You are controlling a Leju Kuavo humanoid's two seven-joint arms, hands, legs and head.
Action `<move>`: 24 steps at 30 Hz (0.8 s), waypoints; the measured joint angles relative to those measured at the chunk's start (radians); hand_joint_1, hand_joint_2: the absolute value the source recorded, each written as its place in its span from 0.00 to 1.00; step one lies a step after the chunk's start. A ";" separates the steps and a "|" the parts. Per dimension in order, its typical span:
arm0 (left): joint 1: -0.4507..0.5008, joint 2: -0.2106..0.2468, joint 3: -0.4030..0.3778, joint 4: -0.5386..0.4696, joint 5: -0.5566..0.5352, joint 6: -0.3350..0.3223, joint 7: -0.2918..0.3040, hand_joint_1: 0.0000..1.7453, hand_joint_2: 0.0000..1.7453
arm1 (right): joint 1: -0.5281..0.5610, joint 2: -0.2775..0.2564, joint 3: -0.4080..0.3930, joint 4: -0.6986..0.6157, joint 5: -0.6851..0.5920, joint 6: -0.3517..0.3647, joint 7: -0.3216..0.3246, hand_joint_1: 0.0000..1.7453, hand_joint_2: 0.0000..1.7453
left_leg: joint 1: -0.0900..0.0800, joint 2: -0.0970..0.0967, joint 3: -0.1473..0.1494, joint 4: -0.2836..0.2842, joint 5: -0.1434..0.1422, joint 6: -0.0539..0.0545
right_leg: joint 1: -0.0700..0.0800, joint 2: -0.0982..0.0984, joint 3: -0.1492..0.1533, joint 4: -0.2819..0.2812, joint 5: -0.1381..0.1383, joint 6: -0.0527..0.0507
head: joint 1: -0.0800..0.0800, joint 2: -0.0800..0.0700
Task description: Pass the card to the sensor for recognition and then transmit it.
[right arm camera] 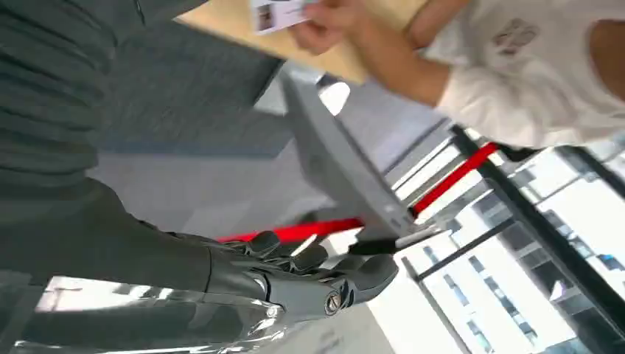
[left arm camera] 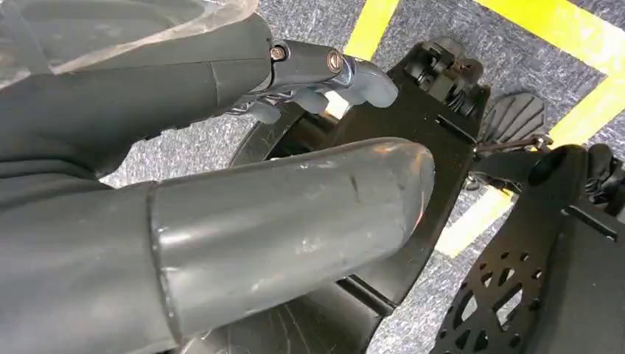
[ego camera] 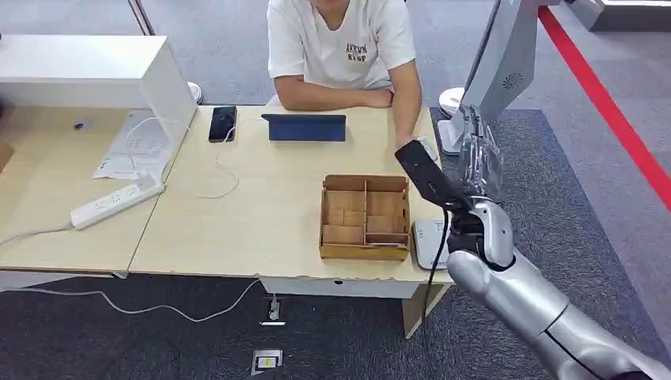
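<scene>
At the far left of the wooden table [ego camera: 261,229] stands a white box-like unit [ego camera: 95,71], with a white power strip [ego camera: 117,202] and a sheet of paper [ego camera: 130,146] lying in front of it. Further right a black phone [ego camera: 222,123] lies near the far edge, with a thin white cable [ego camera: 221,178] trailing from it across the tabletop. Next comes a dark blue tablet case [ego camera: 307,127], propped directly in front of a person in a white T-shirt [ego camera: 340,39] who is seated behind the table with forearms resting on it. Nearer the front edge sits a brown cardboard box with compartments [ego camera: 365,218]. Just beside its right side a small white sensor pad [ego camera: 430,241] lies at the table's corner. The right hand [ego camera: 479,162] is raised above that right end of the table, wrapped in a clear plastic cover; in the right wrist view its fingers [right arm camera: 324,273] are stretched out with nothing between them. The card [right arm camera: 274,13] is in the person's hand [right arm camera: 328,22], over the table edge and well apart from the robot's hand. The left hand [left arm camera: 309,125] hangs over grey carpet with yellow lines [left arm camera: 376,22], thumb and fingers apart, holding nothing.
</scene>
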 joint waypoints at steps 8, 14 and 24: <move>0.002 -0.004 0.000 0.010 0.011 0.000 -0.007 0.00 0.00 | 0.073 0.032 -0.032 -0.108 -0.440 -0.034 -0.319 0.00 1.00 | 0.000 0.000 0.000 0.000 0.000 0.000 | 0.001 0.000 0.000 0.000 0.000 0.000 | 0.000 0.000; 0.019 -0.004 0.000 0.016 0.055 0.031 -0.063 0.00 0.00 | 0.244 0.038 -0.048 -0.260 -0.837 0.034 -0.680 0.00 1.00 | 0.001 0.000 0.000 0.000 -0.001 0.000 | 0.001 0.000 0.000 0.000 -0.001 -0.001 | 0.000 0.000; 0.041 0.000 -0.001 0.016 0.113 0.078 -0.103 0.00 0.00 | 0.418 0.031 -0.014 -0.317 -0.232 0.111 -0.306 0.00 1.00 | 0.001 0.000 0.000 -0.001 -0.001 -0.001 | 0.001 0.000 0.000 -0.001 -0.002 -0.001 | 0.000 0.000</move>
